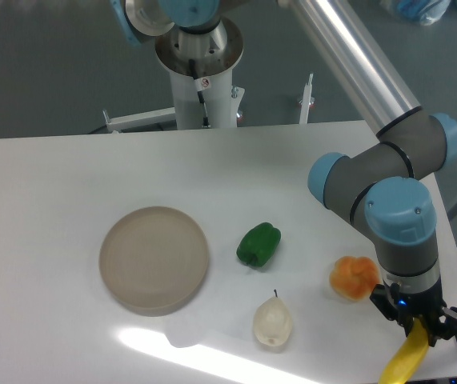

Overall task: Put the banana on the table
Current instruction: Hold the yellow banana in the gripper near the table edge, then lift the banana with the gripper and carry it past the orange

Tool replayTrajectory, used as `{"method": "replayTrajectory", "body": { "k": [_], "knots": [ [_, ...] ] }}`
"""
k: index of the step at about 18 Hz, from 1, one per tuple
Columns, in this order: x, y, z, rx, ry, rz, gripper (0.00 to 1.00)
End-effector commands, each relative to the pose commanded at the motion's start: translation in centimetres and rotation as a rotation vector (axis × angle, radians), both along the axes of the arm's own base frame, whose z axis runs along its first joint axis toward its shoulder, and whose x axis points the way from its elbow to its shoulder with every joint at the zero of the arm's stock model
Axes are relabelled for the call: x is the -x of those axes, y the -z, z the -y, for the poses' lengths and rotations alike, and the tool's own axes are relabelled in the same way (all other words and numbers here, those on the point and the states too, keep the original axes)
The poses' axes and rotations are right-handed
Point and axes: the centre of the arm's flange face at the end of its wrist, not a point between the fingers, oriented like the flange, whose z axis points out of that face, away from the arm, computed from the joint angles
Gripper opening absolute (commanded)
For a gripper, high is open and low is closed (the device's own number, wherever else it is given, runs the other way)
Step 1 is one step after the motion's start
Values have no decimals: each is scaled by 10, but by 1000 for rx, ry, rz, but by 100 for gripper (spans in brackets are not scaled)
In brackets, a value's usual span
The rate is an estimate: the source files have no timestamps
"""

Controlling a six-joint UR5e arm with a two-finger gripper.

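1. No brand or readable writing shows; the only mark is a small round red-and-white sticker [206,82] on the white column of the arm's base [202,88] behind the table, too small to read.
2. The table [44,184] is glossy white, with a bright glare streak near its front edge.
3. Furthest left lies a round beige plate [154,258], flat on the table with nothing on it.
4. Right of the plate, apart from it, sits a green pepper [258,244].
5. Below and just right of the pepper stands a pale pear [272,322], its thin dark stem pointing up.
6. Further right is a lumpy orange fruit [353,277], just beside the arm's wrist and partly hidden by it.
7. The arm [388,176] reaches in from the upper middle, bends at grey-and-blue joints, and points down at the table's right front corner.
8. The gripper [417,323] is closed on the upper end of the banana [404,362], which hangs slanting down and left to the bottom edge of the view; whether its lower end touches the table cannot be told.
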Motion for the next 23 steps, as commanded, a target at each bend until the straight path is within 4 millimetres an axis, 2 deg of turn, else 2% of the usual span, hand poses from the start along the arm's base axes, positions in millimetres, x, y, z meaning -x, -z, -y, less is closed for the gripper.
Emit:
{"method": "replayTrajectory", "body": {
  "k": [18, 23],
  "knots": [
    [-4, 1, 4, 8, 2, 9, 38],
    [-12, -3, 19, 24, 2, 23, 38]
  ]
}}
